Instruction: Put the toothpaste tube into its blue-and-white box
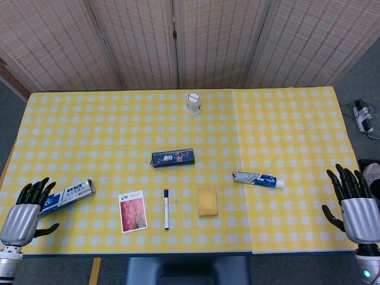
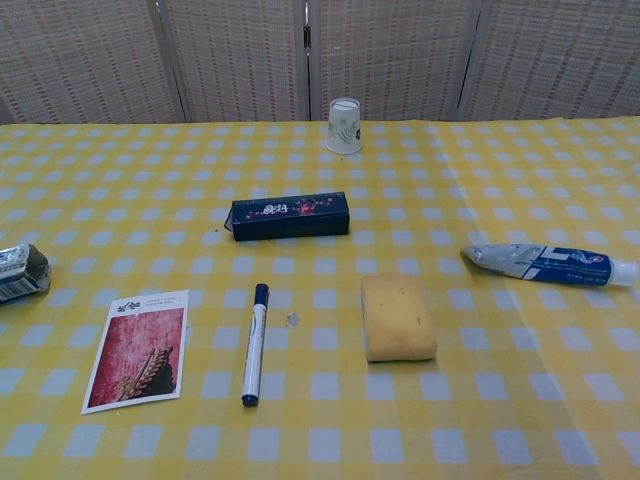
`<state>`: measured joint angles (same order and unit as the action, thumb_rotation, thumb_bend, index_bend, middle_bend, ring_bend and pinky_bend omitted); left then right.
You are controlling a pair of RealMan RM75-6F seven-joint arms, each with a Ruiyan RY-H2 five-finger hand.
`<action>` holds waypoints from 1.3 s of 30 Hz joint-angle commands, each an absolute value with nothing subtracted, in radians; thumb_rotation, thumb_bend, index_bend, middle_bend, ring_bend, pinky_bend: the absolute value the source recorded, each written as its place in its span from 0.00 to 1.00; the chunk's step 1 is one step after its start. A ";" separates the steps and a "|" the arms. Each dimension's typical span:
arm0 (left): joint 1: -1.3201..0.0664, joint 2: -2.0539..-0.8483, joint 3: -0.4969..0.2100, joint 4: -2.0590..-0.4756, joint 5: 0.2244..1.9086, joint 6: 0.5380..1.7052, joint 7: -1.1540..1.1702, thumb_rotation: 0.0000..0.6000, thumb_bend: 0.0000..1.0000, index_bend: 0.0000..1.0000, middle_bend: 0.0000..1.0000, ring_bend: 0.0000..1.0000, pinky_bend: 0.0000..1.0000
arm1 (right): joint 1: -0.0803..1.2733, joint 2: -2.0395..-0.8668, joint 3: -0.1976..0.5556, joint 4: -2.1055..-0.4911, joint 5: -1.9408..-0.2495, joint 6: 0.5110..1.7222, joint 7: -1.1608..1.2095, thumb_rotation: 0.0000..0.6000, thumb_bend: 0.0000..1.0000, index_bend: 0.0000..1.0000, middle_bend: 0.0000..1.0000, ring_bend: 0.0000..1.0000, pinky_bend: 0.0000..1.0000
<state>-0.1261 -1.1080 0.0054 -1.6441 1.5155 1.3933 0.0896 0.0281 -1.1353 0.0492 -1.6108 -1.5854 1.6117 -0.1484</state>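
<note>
Wide bare cloth btwn right hand (image 1: pixel 354 205) and toothpaste tube (image 1: pixel 257 179); nothing in that lane, so approach from the right edge of the counter (image 1: pixel 297 119) is open. Left hand (image 1: pixel 25 208) sits just beside the blue-and-white box (image 1: pixel 68 196), no obstacle btwn them. The middle strip is crowded: card (image 1: pixel 132 211), marker pen (image 1: pixel 166 209) and yellow sponge (image 1: pixel 208 201) lie in a row, w/ narrow gaps. Dark blue box (image 1: pixel 173 157) lies behind them, well apart. Paper cup (image 1: pixel 193 103) stands upside down far back. Open cloth either side of it.
</note>
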 commanded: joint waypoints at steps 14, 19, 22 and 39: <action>-0.177 -1.228 0.031 -1.545 1.641 1.381 -0.030 1.00 0.14 0.13 0.23 0.11 0.20 | 0.020 -1.159 0.056 -1.593 -1.567 1.604 -0.177 1.00 0.32 0.00 0.00 0.00 0.00; -0.224 -1.252 -0.003 -1.568 1.537 1.265 -0.002 1.00 0.15 0.12 0.19 0.07 0.17 | 0.021 -1.156 0.059 -1.600 -1.569 1.605 -0.167 1.00 0.32 0.00 0.00 0.00 0.00; -0.254 -1.270 -0.025 -1.548 1.490 1.210 -0.021 1.00 0.15 0.09 0.17 0.06 0.15 | 0.030 -1.153 0.055 -1.598 -1.574 1.584 -0.155 1.00 0.32 0.00 0.00 0.00 0.00; -0.335 -1.351 -0.102 -1.432 1.254 1.056 0.072 1.00 0.15 0.14 0.17 0.14 0.28 | 0.038 -1.146 0.048 -1.605 -1.578 1.563 -0.147 1.00 0.33 0.00 0.00 0.00 0.00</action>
<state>-0.3241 -1.3393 -0.0926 -1.4497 1.2694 1.0665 0.0650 0.0386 -1.1490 0.0521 -1.6020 -1.5718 1.5616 -0.1495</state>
